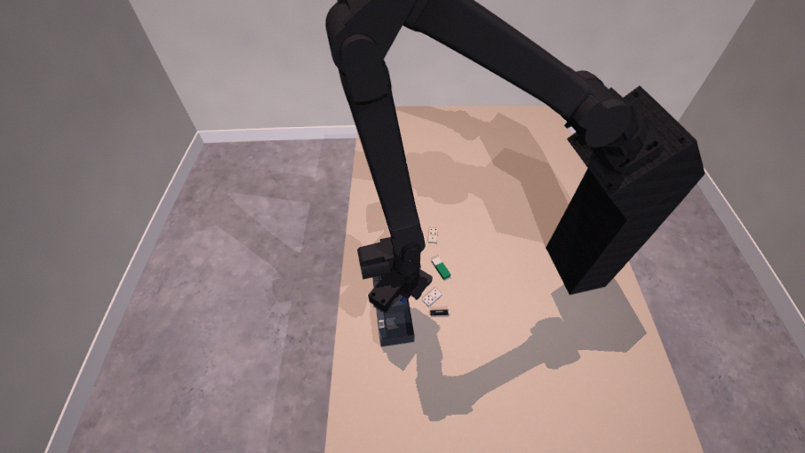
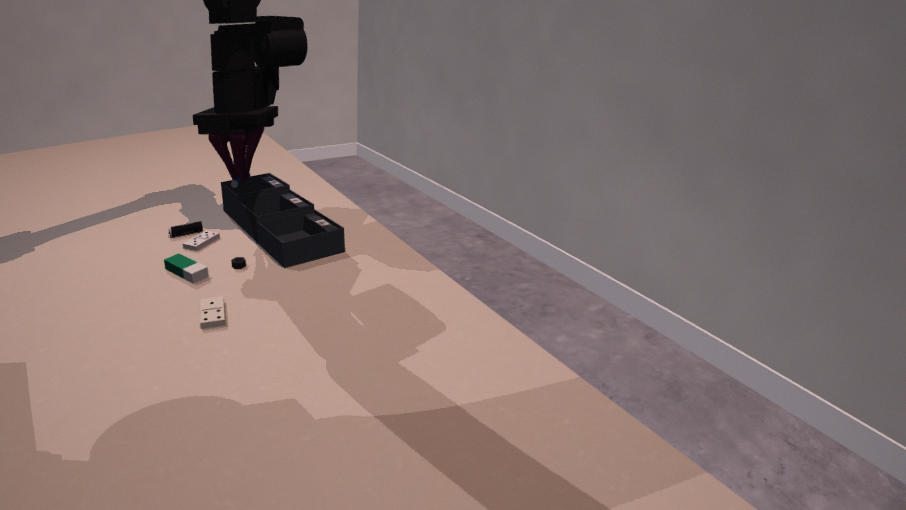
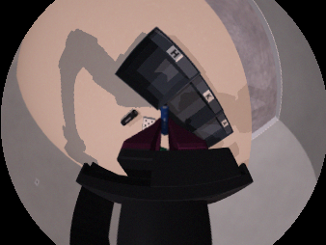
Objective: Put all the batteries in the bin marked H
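Observation:
A row of three joined black bins (image 2: 283,218) stands on the tan table, each with a small white label. In the wrist view the label on the end bin (image 3: 172,53) looks like an H. My gripper (image 2: 237,179) is shut on a thin blue battery (image 3: 164,117) and hangs just above the left rim of the far-end bin in the exterior view. It also shows in the top view (image 1: 401,300). A black cylindrical battery (image 2: 185,229) lies on the table left of the bins. A small black round cell (image 2: 238,262) lies beside the near-end bin in the exterior view.
Two white dominoes (image 2: 201,239) (image 2: 213,311) and a green-and-white eraser (image 2: 185,267) lie left of the bins. The robot's black base block (image 1: 625,196) stands at the table's right side. The table edge and grey floor run just beyond the bins.

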Controlling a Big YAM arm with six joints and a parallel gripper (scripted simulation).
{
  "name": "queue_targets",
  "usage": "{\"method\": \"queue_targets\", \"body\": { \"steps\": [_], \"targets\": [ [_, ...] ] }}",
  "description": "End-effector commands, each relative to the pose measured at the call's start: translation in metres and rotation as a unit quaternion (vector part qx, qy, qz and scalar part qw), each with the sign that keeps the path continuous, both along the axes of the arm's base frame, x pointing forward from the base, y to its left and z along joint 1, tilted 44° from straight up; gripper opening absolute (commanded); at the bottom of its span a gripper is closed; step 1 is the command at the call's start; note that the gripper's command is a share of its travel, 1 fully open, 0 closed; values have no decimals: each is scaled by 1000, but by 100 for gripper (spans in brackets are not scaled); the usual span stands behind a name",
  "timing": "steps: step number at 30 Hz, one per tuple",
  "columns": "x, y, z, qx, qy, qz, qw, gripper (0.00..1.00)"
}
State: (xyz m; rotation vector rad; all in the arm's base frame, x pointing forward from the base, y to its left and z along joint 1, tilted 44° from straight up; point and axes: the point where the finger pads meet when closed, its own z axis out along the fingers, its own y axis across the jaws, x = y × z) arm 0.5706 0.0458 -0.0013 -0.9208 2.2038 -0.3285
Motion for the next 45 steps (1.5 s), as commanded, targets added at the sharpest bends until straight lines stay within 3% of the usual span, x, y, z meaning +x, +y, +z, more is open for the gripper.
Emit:
{"method": "queue_targets", "body": {
  "steps": [1, 10, 15, 17, 18, 21, 24, 44, 45],
  "targets": [
    [6, 9, 17, -37, -10, 39, 998, 4],
    [18, 61, 25, -142, -6, 137, 980, 4],
    [22, 46, 26, -193, -13, 193, 962, 4],
    [22, 46, 26, -193, -13, 193, 962, 4],
    [22, 45, 27, -217, -14, 218, 951, 4],
    [23, 43, 30, -246, -15, 243, 938, 4],
    [21, 60, 32, -266, -18, 273, 924, 4],
    [23, 46, 37, -270, -26, 263, 926, 4],
    [21, 45, 16, -269, -9, 268, 925, 4]
  ]
}}
